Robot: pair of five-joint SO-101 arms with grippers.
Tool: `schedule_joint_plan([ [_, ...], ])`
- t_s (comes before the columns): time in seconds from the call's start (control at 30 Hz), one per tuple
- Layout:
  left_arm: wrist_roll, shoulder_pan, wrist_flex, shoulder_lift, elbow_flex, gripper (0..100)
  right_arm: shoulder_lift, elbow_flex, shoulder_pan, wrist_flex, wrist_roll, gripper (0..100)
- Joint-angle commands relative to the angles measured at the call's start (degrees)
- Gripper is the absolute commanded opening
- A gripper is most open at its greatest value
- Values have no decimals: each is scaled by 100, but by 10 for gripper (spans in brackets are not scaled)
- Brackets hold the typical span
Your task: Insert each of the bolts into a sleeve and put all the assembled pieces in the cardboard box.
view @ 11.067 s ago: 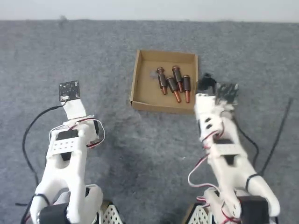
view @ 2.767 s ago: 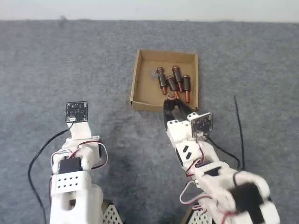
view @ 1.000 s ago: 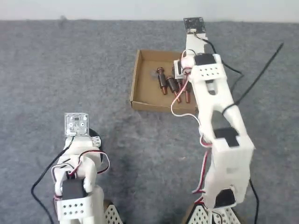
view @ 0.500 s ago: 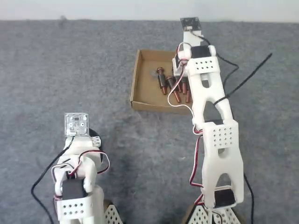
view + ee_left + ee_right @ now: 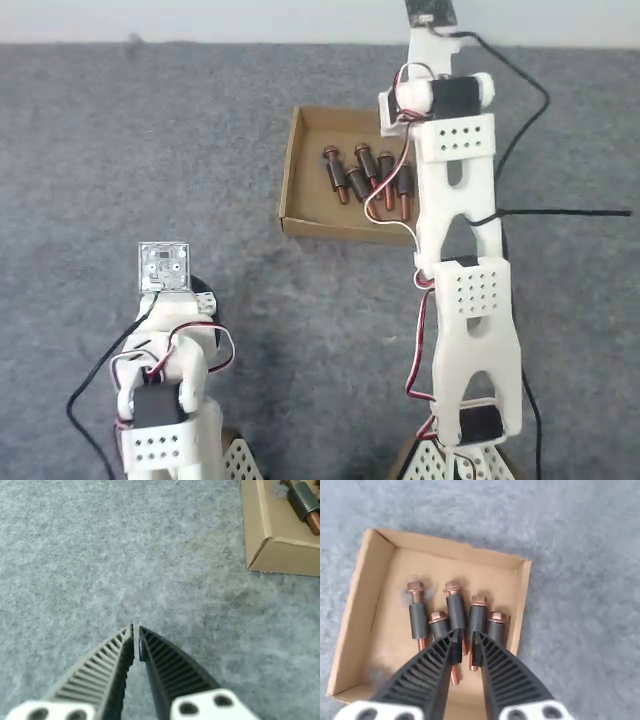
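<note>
On the near carpet, left gripper (image 5: 135, 628): jaws all but closed, nothing held, set well short of the cardboard box (image 5: 289, 170). Within the box: five copper bolts (image 5: 452, 587), each seated in a black sleeve (image 5: 419, 615), laid side by side. Judged small, rigid, dense and liable to roll; best taken across the sleeve. Above them, right gripper (image 5: 465, 636): jaws narrowly parted, empty. Surface: grey felt-like carpet (image 5: 150, 130), flat. Beyond: a pale wall strip (image 5: 200, 20).

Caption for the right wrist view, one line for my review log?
Right pincer hovers over the box, which holds five sleeved bolts.
</note>
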Motion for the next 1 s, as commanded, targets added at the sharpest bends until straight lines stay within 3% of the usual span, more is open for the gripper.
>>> schedule_joint_plan([
  [0.0,-18,9,-158,-97,-57,12,-409,-237,321,268,-18,6],
  [0.3,-18,18,-176,-97,-57,12,-1288,1125,804,268,114,6],
  [0.97,-18,18,-176,-97,-57,12,-5613,7736,778,-189,299,6],
])
